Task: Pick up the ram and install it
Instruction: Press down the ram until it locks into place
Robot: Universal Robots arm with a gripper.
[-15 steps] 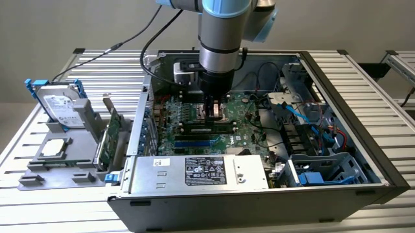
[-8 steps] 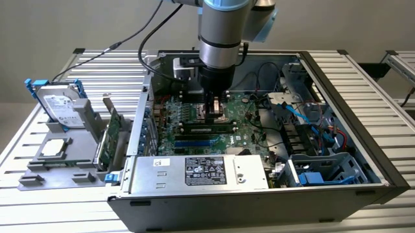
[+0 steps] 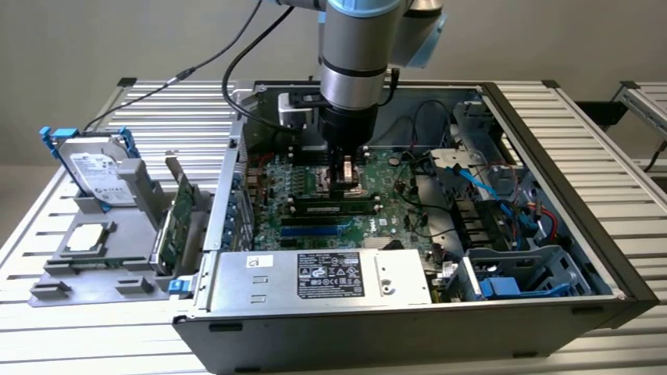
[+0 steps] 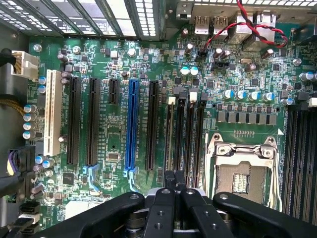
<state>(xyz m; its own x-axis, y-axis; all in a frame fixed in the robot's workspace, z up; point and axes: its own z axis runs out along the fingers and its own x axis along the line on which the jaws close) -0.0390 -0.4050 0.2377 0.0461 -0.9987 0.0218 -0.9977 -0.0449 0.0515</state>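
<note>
**Closed hand over the board, ram seated in a slot**

The hand (image 3: 342, 173) is closed, its fingers pinched together with nothing visible between them, and it hangs low inside the computer case (image 3: 583, 234) above the motherboard (image 4: 124, 163). In the exterior view the ram (image 3: 336, 208) lies lengthwise in a slot just in front of the hand, apparently already in place.

The risk, as I judge it: if the stick is only partly seated, or tilted in its slot, any downward push from the closed fingers could bend it or strain the latches. A sideways drift could also knock the open CPU socket (image 4: 241, 171) close by.

The exterior view shows the ram, the power supply (image 3: 333, 277) and the worktop (image 3: 625, 133). The wrist view shows the blue expansion slot (image 4: 132, 124) and the closed fingertips (image 4: 174, 179) close up.
</note>
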